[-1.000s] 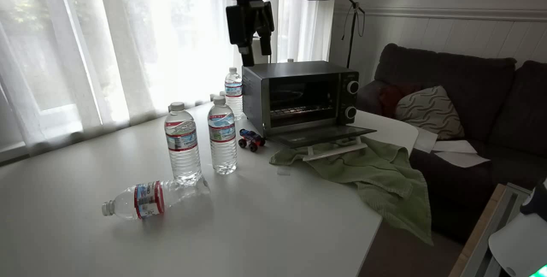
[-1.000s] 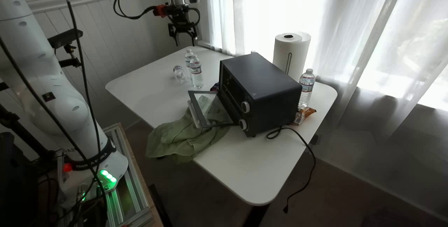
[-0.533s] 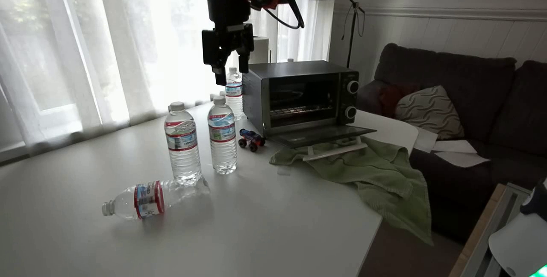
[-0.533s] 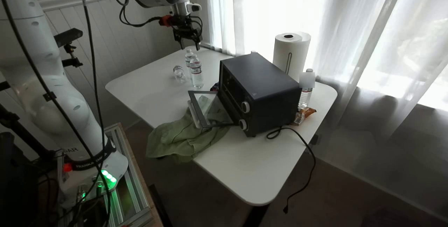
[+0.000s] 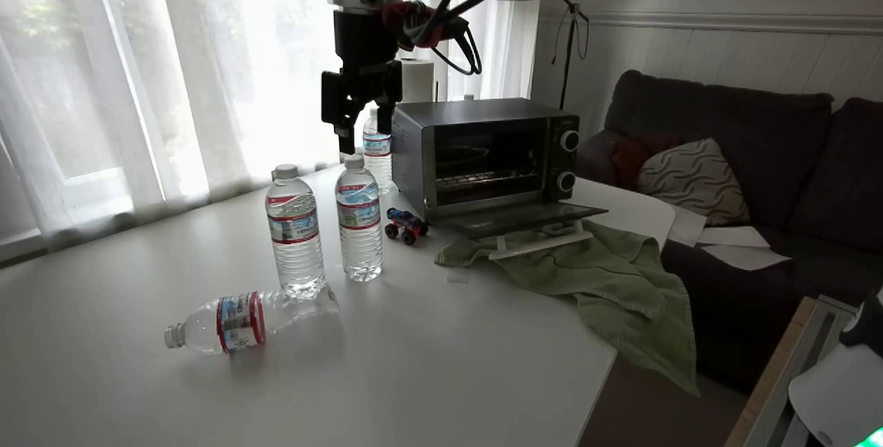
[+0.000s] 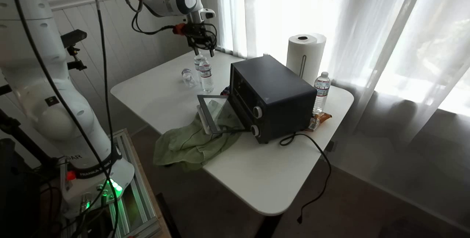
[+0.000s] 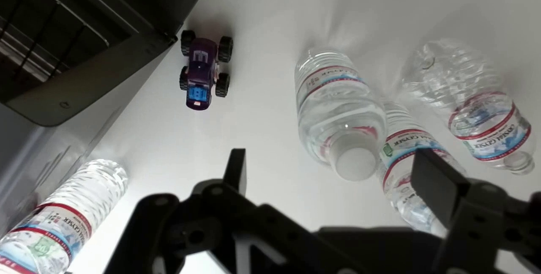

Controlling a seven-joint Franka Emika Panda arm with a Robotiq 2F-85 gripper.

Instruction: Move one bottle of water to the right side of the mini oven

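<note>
- In an exterior view, the mini oven (image 5: pixel 483 111) stands at far right on the table (image 5: pixel 441 364), its door (image 5: pixel 524 218) lowered.
- The gripper (image 5: pixel 365 141) is above the bottle of water (image 5: pixel 359 226), its fingers (image 7: pixel 234 168) wide apart; in the wrist view, the cap (image 7: pixel 357 165) appears between them.
- This bottle stands upright, left of the oven in both exterior views.
</note>
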